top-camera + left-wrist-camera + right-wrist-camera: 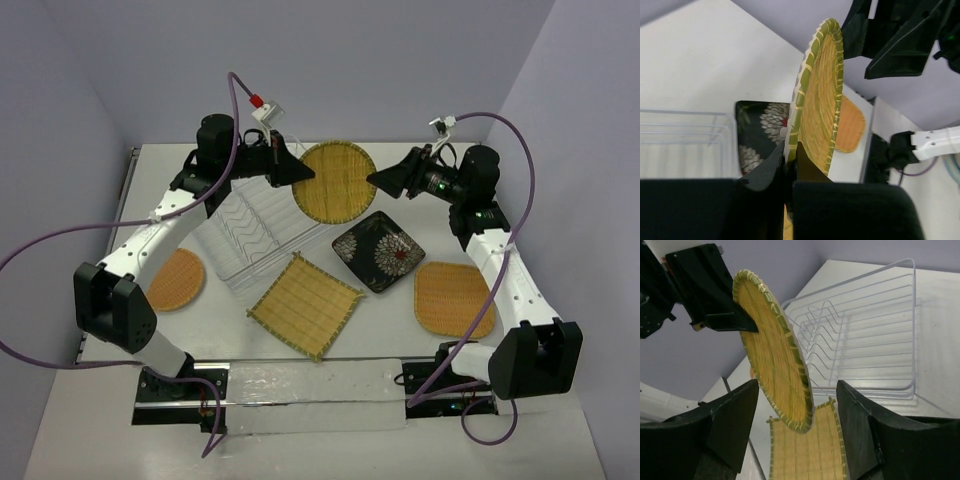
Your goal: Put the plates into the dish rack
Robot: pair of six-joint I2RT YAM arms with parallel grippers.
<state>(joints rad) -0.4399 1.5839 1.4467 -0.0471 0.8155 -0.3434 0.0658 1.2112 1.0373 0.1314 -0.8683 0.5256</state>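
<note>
Nearest us, two arms stand at the near edge of the bench (390,335). The left arm (150,235) and the right arm (505,275) each bow outward at the elbow and reach inward, tips facing each other.

We count five plates and one dish rack (250,235). The held round plate (338,182) hangs in the air over the rack's far right corner, its woven face up toward the overhead view and at a slant to both wrists. The left pincer (790,157) is clamped on its rim. The right pincer (797,390) has its fingers apart, straddling the opposite rim.

On the bench lie the second round plate (175,279) left of the rack, the bamboo plate (305,303) and flowered plate (378,251) corner-on to us, and the rounded-square plate (455,298).
</note>
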